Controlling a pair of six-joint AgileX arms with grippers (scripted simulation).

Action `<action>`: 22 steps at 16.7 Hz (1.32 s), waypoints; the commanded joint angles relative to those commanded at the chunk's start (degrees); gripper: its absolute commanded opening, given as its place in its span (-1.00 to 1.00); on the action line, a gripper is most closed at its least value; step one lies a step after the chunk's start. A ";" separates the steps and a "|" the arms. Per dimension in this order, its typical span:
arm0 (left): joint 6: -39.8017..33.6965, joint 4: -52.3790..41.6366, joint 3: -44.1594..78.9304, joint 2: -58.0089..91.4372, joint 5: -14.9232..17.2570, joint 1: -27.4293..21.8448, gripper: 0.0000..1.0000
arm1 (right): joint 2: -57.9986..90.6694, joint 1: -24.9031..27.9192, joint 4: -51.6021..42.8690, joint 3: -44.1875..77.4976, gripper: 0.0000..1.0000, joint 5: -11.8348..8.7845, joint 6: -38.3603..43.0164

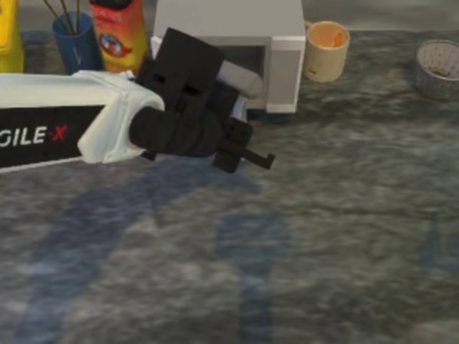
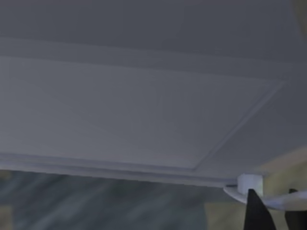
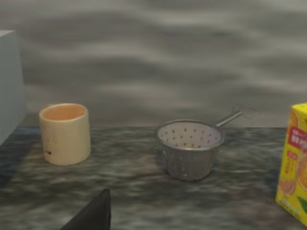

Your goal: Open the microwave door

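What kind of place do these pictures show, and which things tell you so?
Probably a kitchen counter, in a rendered scene. A microwave stands at the back of a grey marbled table, with a beige cup and a metal strainer beside it. The left gripper is at the microwave door.

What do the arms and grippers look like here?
The left arm has a glossy white shell with a black panel carrying white AGILE-X lettering with a red X. Its wrist is matte black and boxy, ending in the left gripper with black angular fingers. Of the right gripper only a dark pointed tip shows. No cables visible.
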 joint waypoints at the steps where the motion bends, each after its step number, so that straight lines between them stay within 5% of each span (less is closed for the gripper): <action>1: 0.00 0.00 0.00 0.00 0.00 0.00 -1.00 | 0.00 0.00 0.00 0.00 1.00 0.00 0.00; 22: 0.00 0.00 0.00 0.00 0.00 0.00 -1.00 | 0.00 0.00 0.00 0.00 1.00 0.00 0.00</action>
